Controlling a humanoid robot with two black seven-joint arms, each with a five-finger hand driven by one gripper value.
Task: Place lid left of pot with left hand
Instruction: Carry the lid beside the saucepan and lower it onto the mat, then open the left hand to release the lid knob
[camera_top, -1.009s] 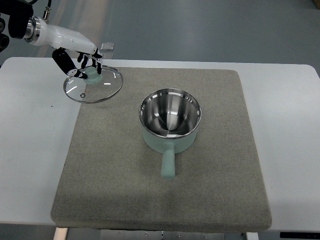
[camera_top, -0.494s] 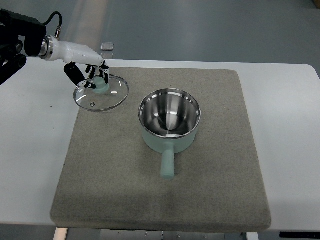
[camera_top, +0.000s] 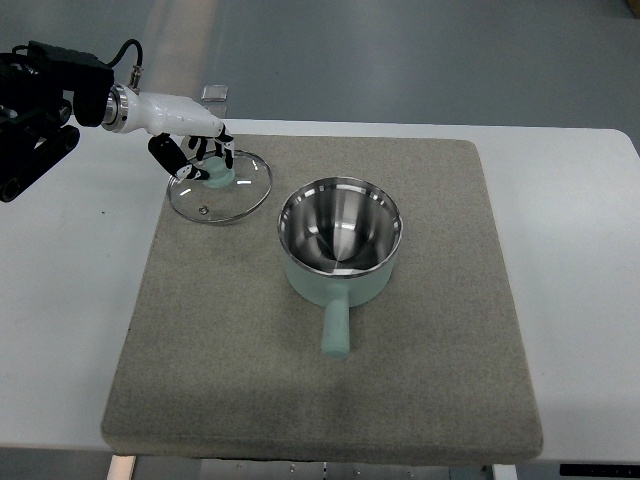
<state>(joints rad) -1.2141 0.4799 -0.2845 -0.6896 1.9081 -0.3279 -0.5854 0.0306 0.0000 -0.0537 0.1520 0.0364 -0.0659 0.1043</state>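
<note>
Holding lid (camera_top: 221, 188) by knob w/ left hand (camera_top: 203, 152), fingers pinching | lid on mat (camera_top: 330, 400), left of pot (camera_top: 340, 240) | left: release, retract

The white-shelled left hand (camera_top: 200, 152) hangs over the grey felt mat's (camera_top: 250, 380) far left corner. Directly beneath it is the round glass lid (camera_top: 220, 190). The steel-lined mint saucepan (camera_top: 340, 243) stands to the hand's right and nearer, mid-mat, on the white table (camera_top: 60, 300).
</note>
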